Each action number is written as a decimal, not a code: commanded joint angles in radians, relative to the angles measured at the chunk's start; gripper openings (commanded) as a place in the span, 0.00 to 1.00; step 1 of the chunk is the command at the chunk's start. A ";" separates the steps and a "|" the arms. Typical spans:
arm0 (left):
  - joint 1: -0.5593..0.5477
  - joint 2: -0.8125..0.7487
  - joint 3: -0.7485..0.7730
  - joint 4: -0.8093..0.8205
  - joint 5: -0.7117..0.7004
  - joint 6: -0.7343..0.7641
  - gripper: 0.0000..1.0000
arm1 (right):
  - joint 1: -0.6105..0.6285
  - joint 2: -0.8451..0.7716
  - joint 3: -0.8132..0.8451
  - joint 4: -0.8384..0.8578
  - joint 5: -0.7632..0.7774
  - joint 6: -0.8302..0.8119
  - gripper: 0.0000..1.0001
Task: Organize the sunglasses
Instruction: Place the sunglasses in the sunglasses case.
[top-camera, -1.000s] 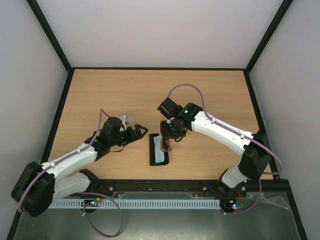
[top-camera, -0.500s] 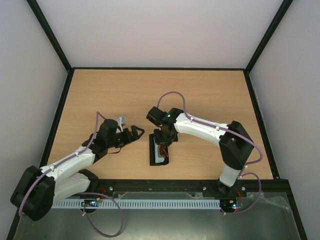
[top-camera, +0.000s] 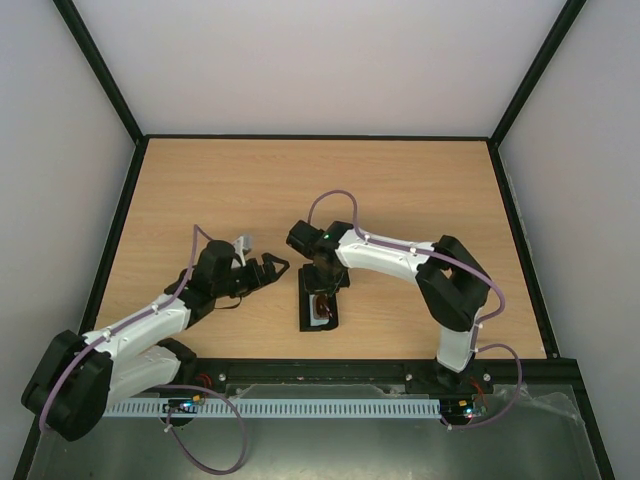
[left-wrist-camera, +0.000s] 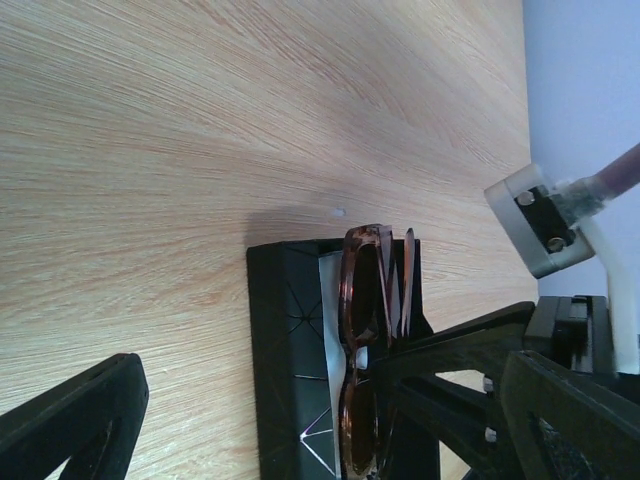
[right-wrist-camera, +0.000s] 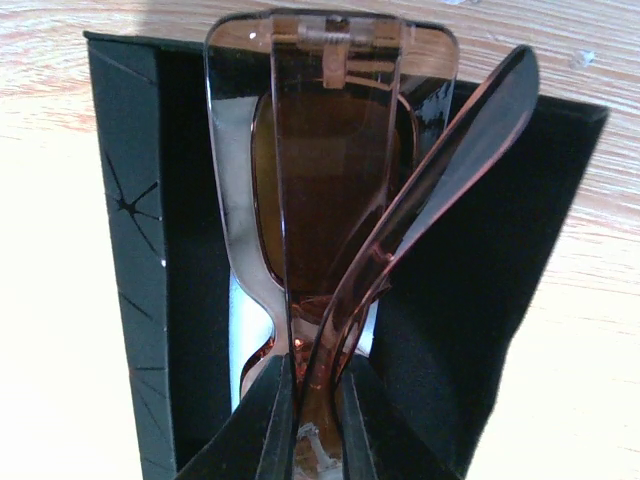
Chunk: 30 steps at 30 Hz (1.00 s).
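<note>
Left arm: stretched low over the desk from the near left corner, with its wrist aimed right toward the black case.
Left end effector: fingers spread wide with nothing between them. It sits just left of the case and does not touch it.
Right arm: rises from its base at the near right and bends sharply. The forearm reaches left, so the wrist points down over the far end of the case.
Right end effector: closed tight on the sunglasses, pinching the middle of the folded frame together with the temple arms.
Sunglasses: folded, with a thin brown frame and brown lenses. They are flat, lenses down, inside the open case, along its length, above a pale cloth. I cannot tell whether they touch the cloth.
Top view only: the full bend of both arms, and the case lying near the front edge of the desk between the two wrists.
Left wrist view only: the case seen from its side, with the glasses rising above its wall and the right fingers gripping from beyond them.
Right wrist view only: the grip up close, with one temple arm splaying off to the right of the lens.
</note>
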 joint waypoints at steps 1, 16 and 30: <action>0.014 0.001 -0.016 0.022 0.017 0.013 0.99 | 0.014 0.031 -0.011 0.017 0.026 0.008 0.01; 0.030 -0.007 -0.034 0.037 0.031 0.008 0.99 | 0.056 0.096 0.035 -0.001 0.014 0.011 0.01; 0.032 -0.029 -0.058 0.046 0.035 -0.001 1.00 | 0.060 0.104 0.137 -0.109 0.042 -0.016 0.01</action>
